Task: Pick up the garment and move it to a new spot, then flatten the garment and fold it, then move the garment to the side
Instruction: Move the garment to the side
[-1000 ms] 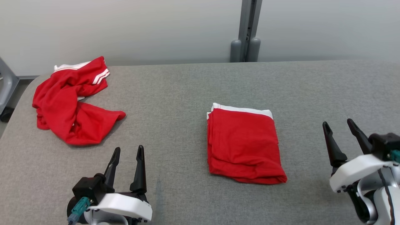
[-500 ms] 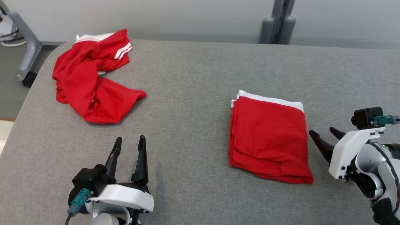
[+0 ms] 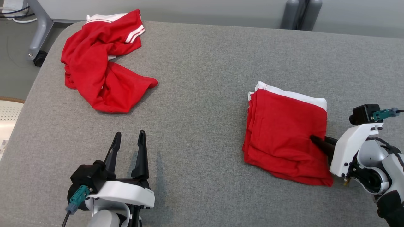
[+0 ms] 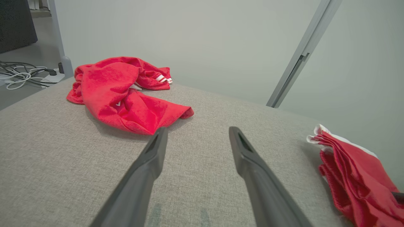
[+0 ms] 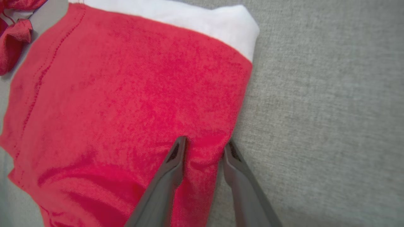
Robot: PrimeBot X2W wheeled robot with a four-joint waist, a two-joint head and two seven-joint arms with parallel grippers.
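- Your right gripper (image 3: 318,139) reaches in low from the right edge of the worktop (image 3: 202,78), with its fingers slanting down and pointing left.
- Its jaws are about half narrowed and pinch a pucker at the right edge of the folded garment (image 3: 284,132). One finger is on top of the cloth, the other beside it.
- Your left gripper (image 3: 129,133) hovers near the front edge, jaws wide and empty.
- A crumpled garment (image 3: 98,69) lies at the far left corner.
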